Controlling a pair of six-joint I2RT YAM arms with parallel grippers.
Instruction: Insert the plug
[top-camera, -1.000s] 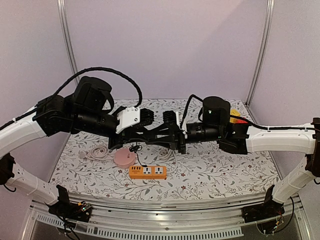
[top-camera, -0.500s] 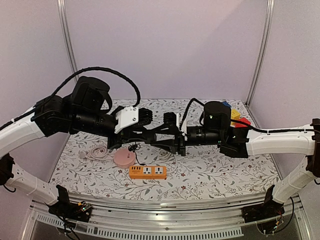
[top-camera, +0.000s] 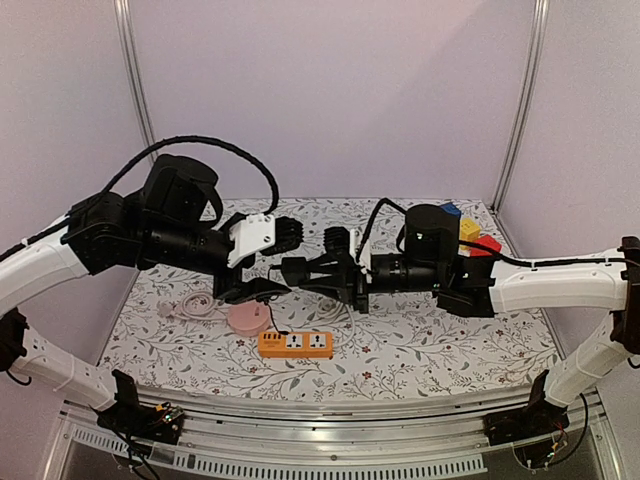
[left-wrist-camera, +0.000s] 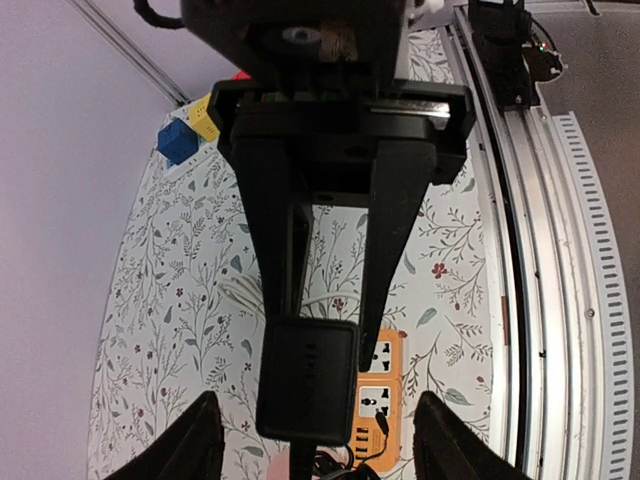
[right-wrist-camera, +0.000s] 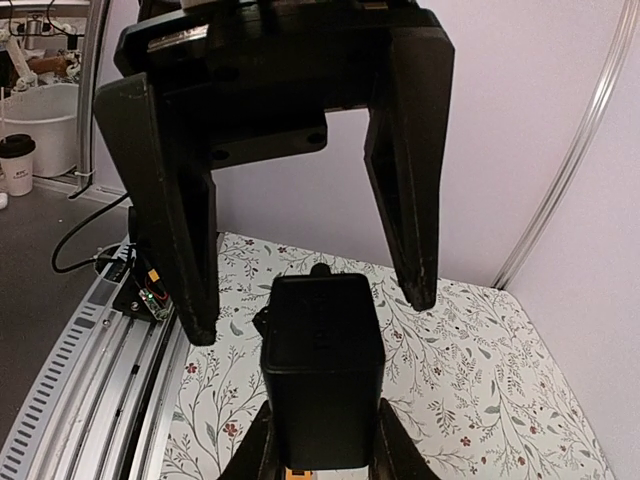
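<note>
At the bottom of the top view the two arm bases sit on the metal rail (top-camera: 320, 440) along the near edge of the table (top-camera: 430, 345), whose cloth has a flower print. A little further in, left of centre, the orange power strip (top-camera: 295, 344) lies flat on the cloth with its sockets facing up. Just behind its left end is a pink round disc (top-camera: 248, 316), and a coil of white cable (top-camera: 195, 303) lies to the left of that.

Above these, in the middle of the frame, the two arms meet tip to tip in the air. The right gripper (left-wrist-camera: 330, 318) pinches the black plug (right-wrist-camera: 320, 375), a boxy block, between its two fingers. The plug hangs above the table, over the strip's left part and not in any socket. The left gripper (top-camera: 272, 265) faces it with its fingers (right-wrist-camera: 175, 220) spread wide on either side of the plug and clear of it, holding nothing.

Further back, at the upper right of the table, blue, yellow and red blocks (top-camera: 468, 232) sit close together near the pale back wall (top-camera: 330, 100).
</note>
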